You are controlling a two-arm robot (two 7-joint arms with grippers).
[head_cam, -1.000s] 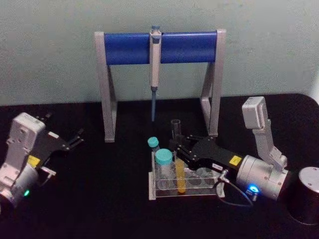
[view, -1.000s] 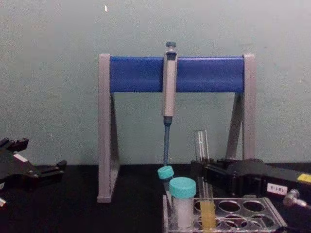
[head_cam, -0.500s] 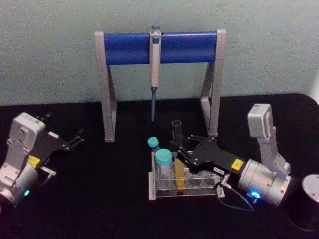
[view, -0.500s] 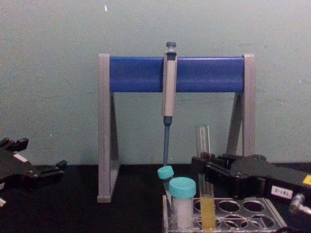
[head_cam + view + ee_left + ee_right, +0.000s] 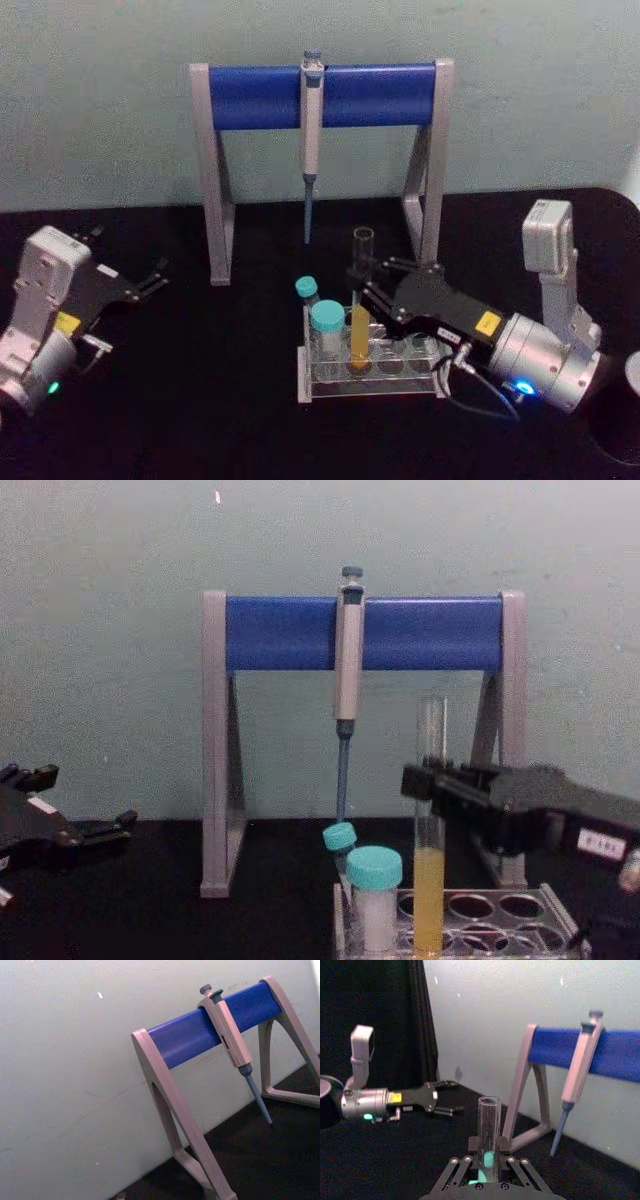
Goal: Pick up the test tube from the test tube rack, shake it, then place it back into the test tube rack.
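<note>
- Rack (image 5: 322, 388): table, 6 o'clock.
- Tube (image 5: 358, 332): higher than a second ago, base still in its rack hole; lift almost clear, shaking comes next.
- Right gripper (image 5: 365, 284): reaches in from 3 o'clock, jaws clamped on the tube.
- Left gripper (image 5: 150, 281): parked at 9 o'clock, jaws apart.

Test tube (image 5: 358, 335): thin clear glass, uncapped, yellow liq. in lower part; stood upright, btm end inside test tube rack (image 5: 400, 386). Rack was low, clear plastic, w/ round holes on top.
</note>
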